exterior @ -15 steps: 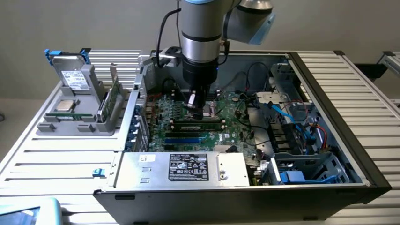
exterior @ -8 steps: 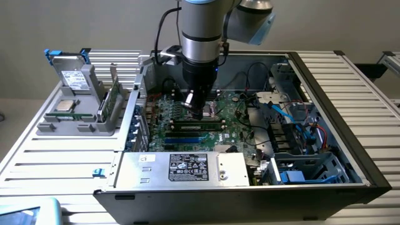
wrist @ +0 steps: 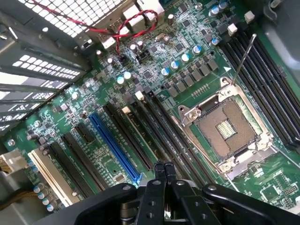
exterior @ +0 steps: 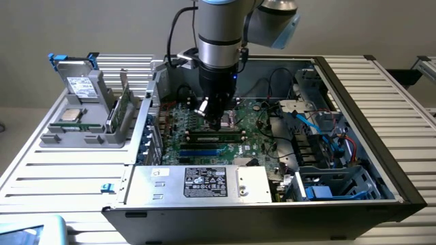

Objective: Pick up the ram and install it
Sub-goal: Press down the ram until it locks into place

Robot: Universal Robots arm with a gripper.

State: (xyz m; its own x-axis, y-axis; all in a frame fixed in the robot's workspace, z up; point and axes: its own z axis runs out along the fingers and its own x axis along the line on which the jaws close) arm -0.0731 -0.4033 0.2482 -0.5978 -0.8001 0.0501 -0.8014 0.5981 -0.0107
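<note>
Just below centre of the exterior view, on the motherboard [exterior: 256, 115] inside the open case [exterior: 354, 127]: ram [exterior: 216, 136], a long thin green-edged stick lying level along the memory slots [exterior: 204, 149], apparently seated in one, though cannot say how deep. Directly above its middle, gripper [exterior: 215, 121], pointing straight down, tip just over or touching the stick's upper edge; contact not clear. Seen from the wrist, gripper [wrist: 164, 169] pinched fully together, fingers [wrist: 159, 168] meeting with nothing between them, hanging over the row of dark parallel slots. Beside those slots, a blue slot [wrist: 115, 147], and past them the open CPU socket [wrist: 227, 129] with its metal frame and thin lever raised. Red and black wires [wrist: 124, 28] curling across the far board edge. Toward the lower part of the exterior view, power supply [exterior: 197, 182] with its label. Over on the exterior view's left, outside the case, a grey rack [exterior: 85, 133] on the slatted table [exterior: 41, 173], holding a boxy drive [exterior: 83, 87], a square silver chip [exterior: 71, 115], and another green board [exterior: 120, 108] standing on edge.
</note>
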